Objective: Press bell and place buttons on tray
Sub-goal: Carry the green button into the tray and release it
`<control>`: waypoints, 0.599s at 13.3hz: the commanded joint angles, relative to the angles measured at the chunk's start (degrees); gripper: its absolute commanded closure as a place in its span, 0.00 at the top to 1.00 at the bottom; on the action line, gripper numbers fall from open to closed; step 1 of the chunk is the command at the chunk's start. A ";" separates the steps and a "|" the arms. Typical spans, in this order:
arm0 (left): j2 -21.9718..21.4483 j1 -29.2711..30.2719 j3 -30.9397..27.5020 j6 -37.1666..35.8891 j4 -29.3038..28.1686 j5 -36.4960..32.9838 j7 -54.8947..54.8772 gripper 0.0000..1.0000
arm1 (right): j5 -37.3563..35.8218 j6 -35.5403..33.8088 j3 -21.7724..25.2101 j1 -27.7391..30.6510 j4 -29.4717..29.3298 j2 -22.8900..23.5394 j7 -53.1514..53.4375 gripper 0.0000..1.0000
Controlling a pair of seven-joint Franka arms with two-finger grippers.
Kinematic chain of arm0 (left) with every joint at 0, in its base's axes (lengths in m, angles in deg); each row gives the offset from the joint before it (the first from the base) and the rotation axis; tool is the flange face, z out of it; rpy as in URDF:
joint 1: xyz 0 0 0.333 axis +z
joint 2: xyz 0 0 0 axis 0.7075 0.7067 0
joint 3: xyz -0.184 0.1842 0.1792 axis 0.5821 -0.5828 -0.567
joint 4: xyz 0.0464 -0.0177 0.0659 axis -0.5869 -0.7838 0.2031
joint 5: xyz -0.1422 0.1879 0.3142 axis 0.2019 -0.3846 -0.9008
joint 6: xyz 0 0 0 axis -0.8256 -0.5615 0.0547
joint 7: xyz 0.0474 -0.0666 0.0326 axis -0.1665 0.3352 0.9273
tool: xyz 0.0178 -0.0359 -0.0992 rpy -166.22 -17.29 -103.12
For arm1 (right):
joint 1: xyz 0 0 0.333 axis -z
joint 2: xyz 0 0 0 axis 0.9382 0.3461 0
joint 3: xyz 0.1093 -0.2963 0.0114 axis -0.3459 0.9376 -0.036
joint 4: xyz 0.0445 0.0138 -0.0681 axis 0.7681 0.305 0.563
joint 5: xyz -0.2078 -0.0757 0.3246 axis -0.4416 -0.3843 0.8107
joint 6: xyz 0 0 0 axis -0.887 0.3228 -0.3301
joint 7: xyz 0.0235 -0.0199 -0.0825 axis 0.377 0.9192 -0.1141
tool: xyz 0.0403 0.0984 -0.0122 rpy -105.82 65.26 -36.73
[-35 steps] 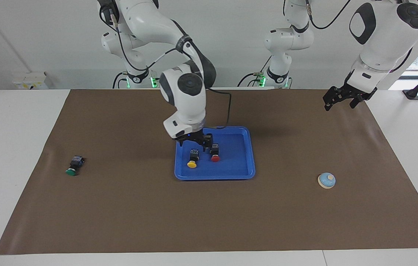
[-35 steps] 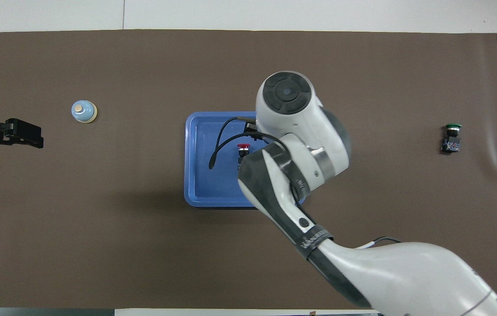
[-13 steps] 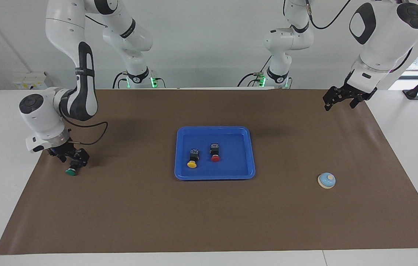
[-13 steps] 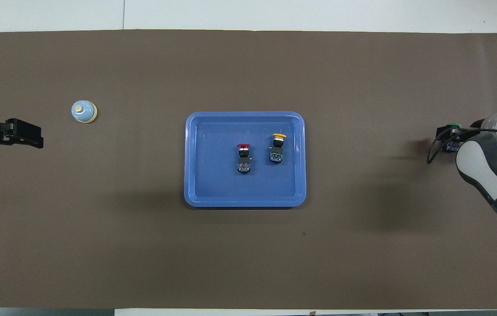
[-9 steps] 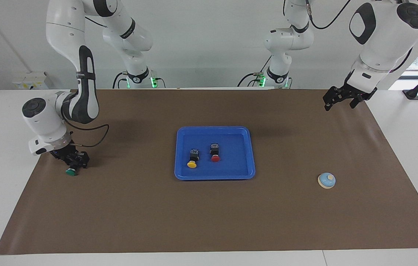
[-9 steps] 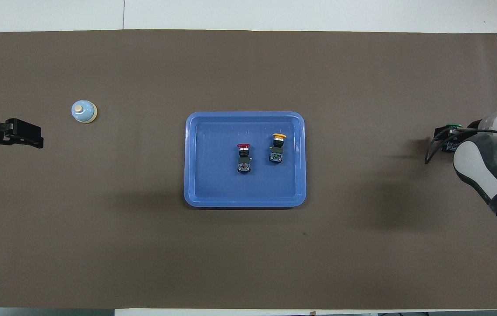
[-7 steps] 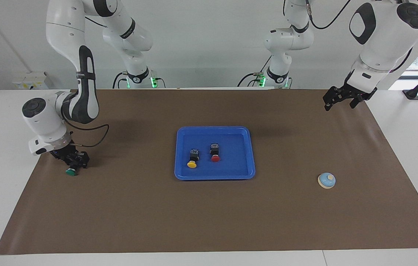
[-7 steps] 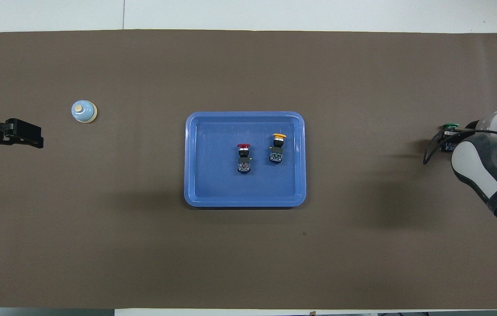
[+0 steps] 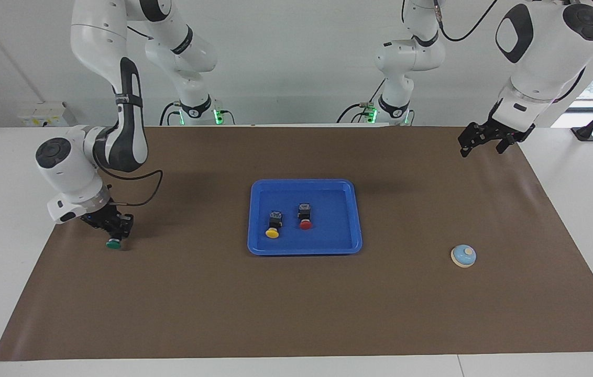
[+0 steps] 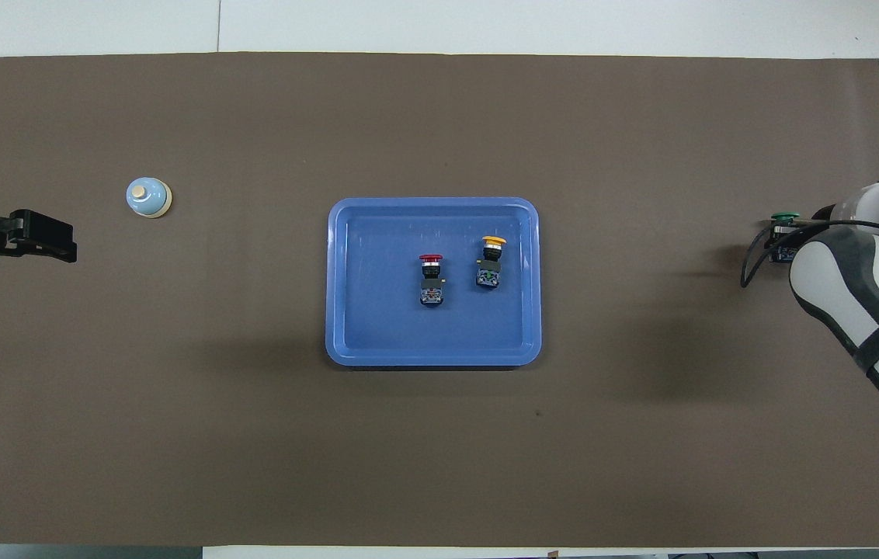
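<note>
My right gripper [image 9: 113,231] is shut on the green button [image 9: 113,243] and holds it low over the mat at the right arm's end of the table. In the overhead view the green cap [image 10: 783,217] shows beside the right wrist. The yellow button [image 9: 273,230] and the red button [image 9: 305,220] lie side by side in the blue tray [image 9: 348,244]. The bell [image 9: 463,256] stands on the mat toward the left arm's end. My left gripper [image 9: 481,143] is open and empty and waits in the air over the mat's end near the left arm's base.
A brown mat [image 9: 296,303] covers most of the white table. The right arm's cable [image 9: 142,196] loops beside its wrist. In the overhead view the tray [image 10: 346,341] is at the mat's middle and the bell [image 10: 148,197] is by the left gripper [image 10: 43,237].
The right arm went from the tray to the green button, closed on it, and has shifted it a little toward the tray. The left arm has not moved.
</note>
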 commanded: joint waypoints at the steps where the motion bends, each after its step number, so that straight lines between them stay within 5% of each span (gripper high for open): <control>1: -0.89 0.17 -0.09 0.09 -0.39 0.30 0.22 1.00 | -0.27 -11.32 -0.17 -7.10 -9.08 -0.27 8.54 0.00; 4: -0.89 0.17 -0.09 0.09 -0.39 0.30 0.22 1.00 | 0.08 -20.64 -0.17 -17.38 -18.84 2.27 20.13 0.00; 8: -0.89 0.17 -0.09 0.09 -0.39 0.30 0.22 1.00 | 2.18 -24.71 -0.17 -30.48 -24.48 3.95 33.94 0.00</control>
